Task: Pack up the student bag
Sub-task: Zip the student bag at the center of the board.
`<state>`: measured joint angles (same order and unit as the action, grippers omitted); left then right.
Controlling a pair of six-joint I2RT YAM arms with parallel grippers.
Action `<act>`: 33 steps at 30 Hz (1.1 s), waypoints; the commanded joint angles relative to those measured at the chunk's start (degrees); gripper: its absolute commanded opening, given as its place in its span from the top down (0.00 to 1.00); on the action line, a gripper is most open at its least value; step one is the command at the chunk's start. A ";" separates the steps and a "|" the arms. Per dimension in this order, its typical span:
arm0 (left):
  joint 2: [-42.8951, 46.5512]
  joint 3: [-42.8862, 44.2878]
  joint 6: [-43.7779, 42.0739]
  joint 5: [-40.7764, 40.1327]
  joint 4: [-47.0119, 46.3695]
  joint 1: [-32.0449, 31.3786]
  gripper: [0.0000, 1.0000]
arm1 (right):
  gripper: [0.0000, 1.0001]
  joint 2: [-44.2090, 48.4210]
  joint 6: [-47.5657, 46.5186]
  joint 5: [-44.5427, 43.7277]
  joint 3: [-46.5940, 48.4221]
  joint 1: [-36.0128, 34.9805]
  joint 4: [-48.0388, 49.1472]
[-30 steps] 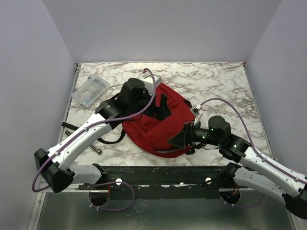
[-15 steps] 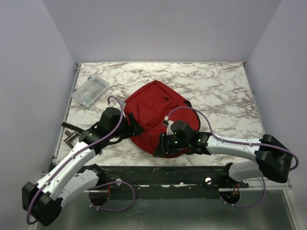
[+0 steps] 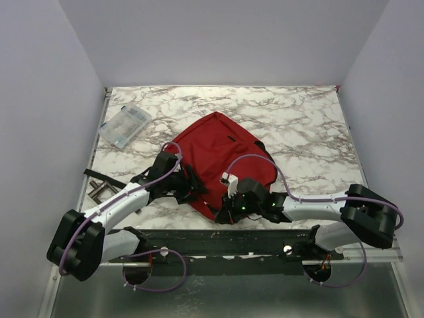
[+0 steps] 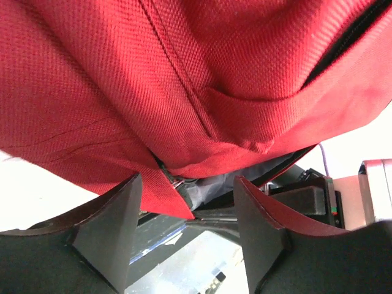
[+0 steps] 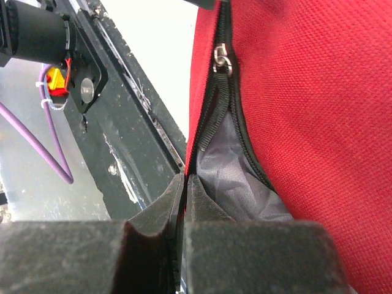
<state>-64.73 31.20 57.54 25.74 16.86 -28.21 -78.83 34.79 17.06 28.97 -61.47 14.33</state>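
Note:
The student bag (image 3: 222,152), dark red fabric, lies flat in the middle of the marble table. Its zipper is partly open at the near edge, showing grey lining (image 5: 236,177) and a metal zipper pull (image 5: 222,61). My right gripper (image 3: 223,213) (image 5: 185,184) is at that near edge, shut on the red rim of the opening. My left gripper (image 3: 193,190) (image 4: 187,202) sits at the bag's near-left edge with its jaws apart. A red fabric corner (image 4: 162,187) hangs between its fingers (image 4: 116,226), touching the left one only.
A clear plastic case (image 3: 124,124) lies at the table's far left. A black strap and a small metal piece (image 3: 98,190) lie left of the left arm. The black mounting rail (image 3: 218,242) runs along the near edge, close under both grippers.
The left gripper came down from above the bag's middle to its near-left edge and narrowed. The right gripper came down and left onto the near edge and shut on the rim of the opening.

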 commanded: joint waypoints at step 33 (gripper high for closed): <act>-6.92 -7.12 -7.57 2.04 -27.04 2.15 1.00 | 0.69 -0.25 3.68 -7.30 4.76 -1.26 -5.58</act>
<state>-75.09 26.13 52.45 27.75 2.42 -26.59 -82.72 34.20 17.72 30.76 -62.04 16.71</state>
